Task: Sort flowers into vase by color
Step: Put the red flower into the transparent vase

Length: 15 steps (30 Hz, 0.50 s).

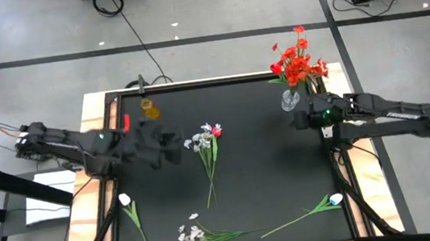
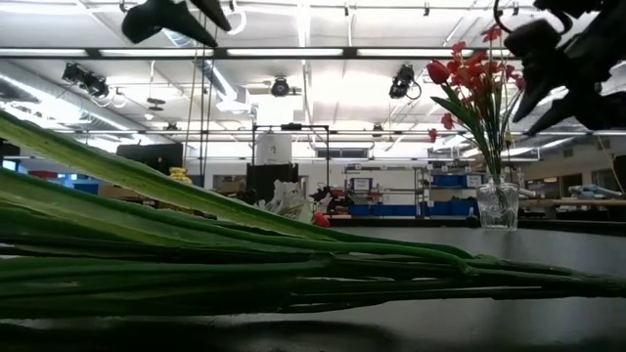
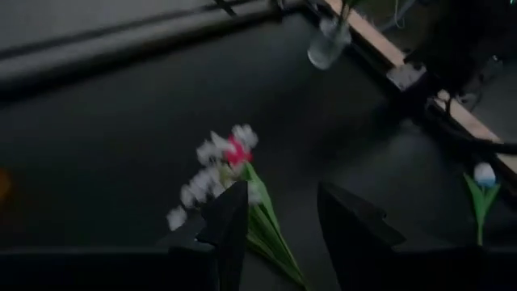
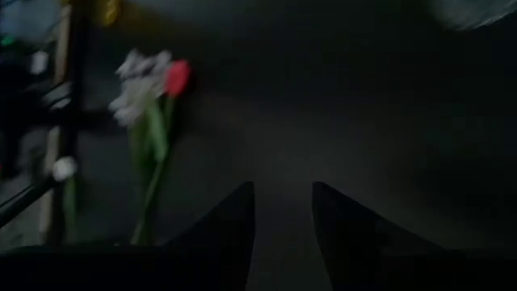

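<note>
On the near edge of the desk point(image 1: 269, 171) I see a white sprig point(image 1: 200, 236) flat, with white tulips at the near left point(image 1: 127, 202) and near right point(image 1: 331, 201). At mid-desk a mixed red-and-white bunch point(image 1: 208, 141) lies flat. The left tool point(image 1: 171, 151) hovers just beside its blooms, fingers spread, empty. The right tool point(image 4: 283, 218) is likewise parted and empty, beside the far-right glass vase point(image 1: 291, 100), which holds red flowers point(image 1: 298, 62).
</note>
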Available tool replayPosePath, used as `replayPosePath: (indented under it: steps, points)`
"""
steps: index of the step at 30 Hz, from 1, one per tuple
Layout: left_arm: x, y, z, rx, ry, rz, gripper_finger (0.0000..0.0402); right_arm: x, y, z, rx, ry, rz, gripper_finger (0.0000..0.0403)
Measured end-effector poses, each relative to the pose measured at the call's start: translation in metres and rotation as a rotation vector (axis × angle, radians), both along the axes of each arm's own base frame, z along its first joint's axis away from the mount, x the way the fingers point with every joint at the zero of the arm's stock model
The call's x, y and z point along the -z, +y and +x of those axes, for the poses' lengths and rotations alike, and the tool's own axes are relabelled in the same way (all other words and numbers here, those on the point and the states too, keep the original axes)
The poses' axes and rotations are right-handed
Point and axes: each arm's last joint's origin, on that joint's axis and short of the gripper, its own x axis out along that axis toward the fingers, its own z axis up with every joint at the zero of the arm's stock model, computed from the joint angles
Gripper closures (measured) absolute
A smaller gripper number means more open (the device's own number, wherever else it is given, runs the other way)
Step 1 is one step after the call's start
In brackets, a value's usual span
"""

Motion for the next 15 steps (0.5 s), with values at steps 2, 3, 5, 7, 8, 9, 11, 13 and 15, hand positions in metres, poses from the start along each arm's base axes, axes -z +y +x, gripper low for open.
replayPosePath:
  steps: [2, 3, 5, 7, 8, 9, 11, 13, 15]
  points:
    - [0.015, -0.011, 0.003, 0.012, 0.010, -0.025, 0.0246, -0.002, 0.005, 0.009, -0.034, -0.036, 0.021, 0.0270]
    - [0.022, -0.017, 0.006, 0.017, 0.003, -0.040, 0.0246, -0.002, 0.008, 0.014, -0.053, -0.056, 0.029, 0.0271]
    - [0.034, -0.027, 0.009, 0.033, -0.005, -0.064, 0.0246, -0.004, 0.013, 0.025, -0.082, -0.099, 0.038, 0.0273]
    - [0.044, -0.036, 0.011, 0.047, -0.010, -0.086, 0.0246, -0.004, 0.021, 0.037, -0.099, -0.127, 0.040, 0.0276]
    - [0.048, -0.040, 0.011, 0.055, -0.013, -0.094, 0.0246, -0.004, 0.025, 0.042, -0.104, -0.136, 0.040, 0.0277]
    - [0.052, -0.044, 0.011, 0.062, -0.010, -0.101, 0.0246, -0.003, 0.029, 0.048, -0.110, -0.142, 0.041, 0.0277]
    - [0.058, -0.051, 0.010, 0.074, 0.001, -0.112, 0.0246, 0.000, 0.038, 0.057, -0.116, -0.144, 0.050, 0.0277]
    - [0.061, -0.058, 0.007, 0.094, 0.007, -0.118, 0.0246, 0.005, 0.046, 0.066, -0.126, -0.133, 0.065, 0.0277]
    - [0.062, -0.064, 0.005, 0.116, 0.007, -0.122, 0.0246, 0.010, 0.055, 0.072, -0.125, -0.111, 0.080, 0.0277]
